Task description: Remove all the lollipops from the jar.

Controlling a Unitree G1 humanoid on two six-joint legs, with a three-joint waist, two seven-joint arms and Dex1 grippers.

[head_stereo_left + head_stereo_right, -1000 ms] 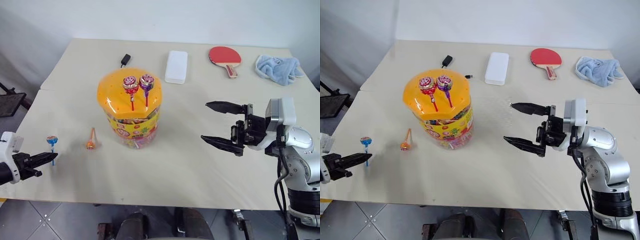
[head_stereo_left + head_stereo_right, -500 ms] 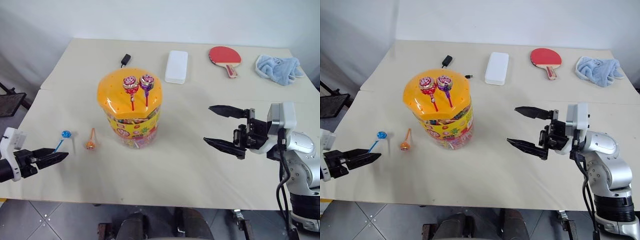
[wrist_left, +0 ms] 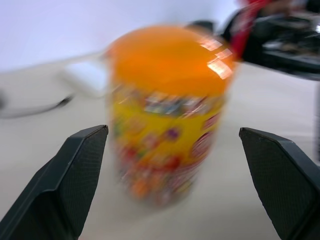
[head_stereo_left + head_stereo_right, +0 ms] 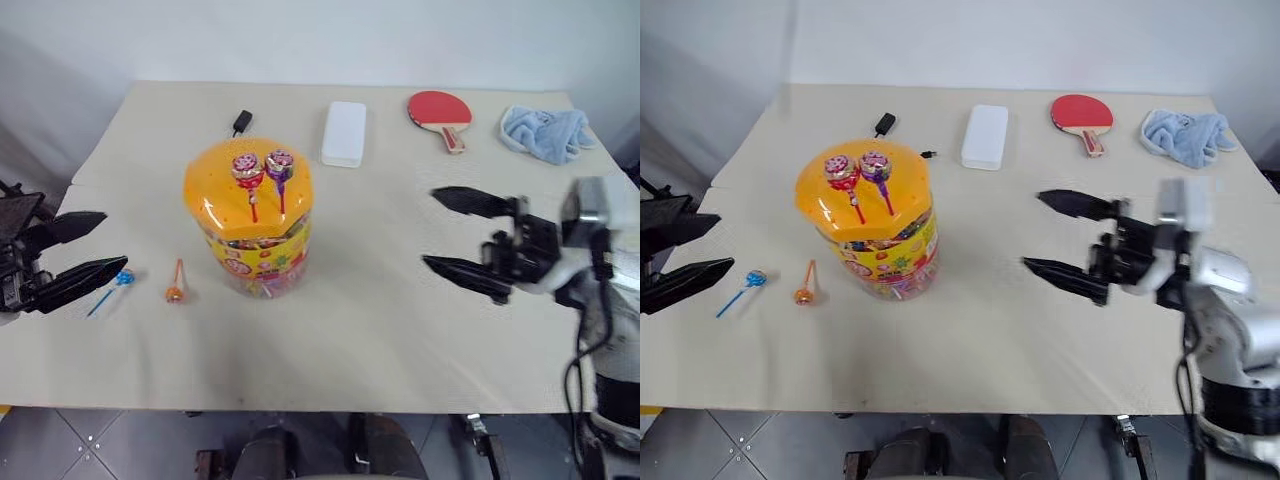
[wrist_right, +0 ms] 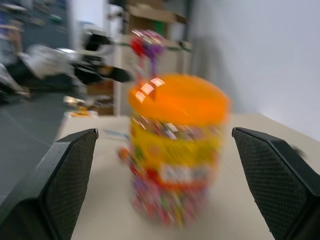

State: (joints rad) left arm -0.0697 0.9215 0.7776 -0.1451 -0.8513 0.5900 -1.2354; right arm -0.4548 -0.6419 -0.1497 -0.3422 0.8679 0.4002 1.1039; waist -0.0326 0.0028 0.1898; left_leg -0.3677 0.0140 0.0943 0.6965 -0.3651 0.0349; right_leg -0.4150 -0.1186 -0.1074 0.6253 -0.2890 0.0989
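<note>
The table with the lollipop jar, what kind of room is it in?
Probably a robot test room: a plain beige table against a bare white wall, carrying unrelated props, a red table-tennis paddle, crumpled blue cloth and orange-lidded candy jar.

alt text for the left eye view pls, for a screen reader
An orange-lidded jar stands on a beige table with two lollipops upright in its lid, while a blue lollipop and an orange lollipop lie on the table to its left. The open left gripper and open right gripper flank the jar, holding nothing.
</note>
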